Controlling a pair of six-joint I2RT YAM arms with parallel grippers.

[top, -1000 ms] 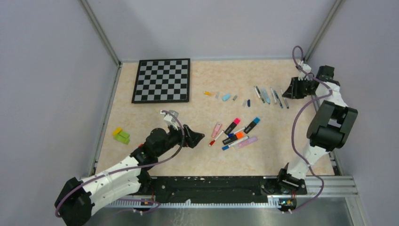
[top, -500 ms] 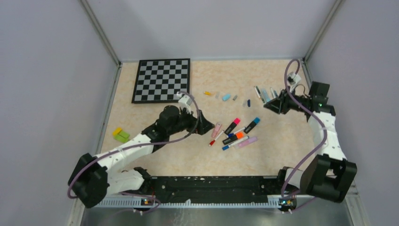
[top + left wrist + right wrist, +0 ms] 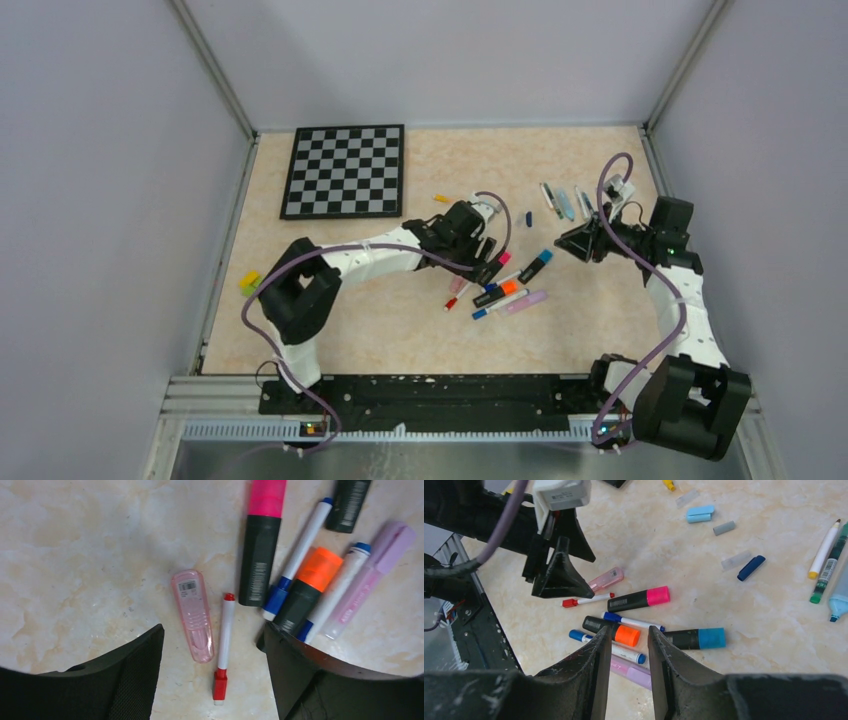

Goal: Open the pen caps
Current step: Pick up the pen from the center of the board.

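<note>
A cluster of capped pens lies mid-table: a black marker with a pink cap point(image 3: 503, 257), one with an orange cap point(image 3: 511, 287), one with a blue cap point(image 3: 545, 256), a lilac pen point(image 3: 537, 297) and thin white pens. My left gripper point(image 3: 212, 632) hangs open just above a thin pen's red cap point(image 3: 219, 685) and a clear pink case point(image 3: 192, 615), gripping neither. The right gripper point(image 3: 628, 630) hovers right of the cluster, its jaws a narrow gap apart and empty, the orange cap point(image 3: 626, 635) off to their left. Loose caps lie behind: light blue point(image 3: 700, 514), grey point(image 3: 724, 528), dark blue point(image 3: 751, 567).
A chessboard point(image 3: 345, 170) lies at the back left. Several uncapped pens point(image 3: 560, 200) rest at the back right. A yellow-green block point(image 3: 250, 280) peeks out beside the left arm's elbow. Enclosure walls stand on three sides, and a metal rail point(image 3: 450, 395) runs along the near edge.
The left arm has swung right from the near left to hover over the pen cluster, its jaws a little narrower. The right gripper has come from the back right corner toward the cluster.
</note>
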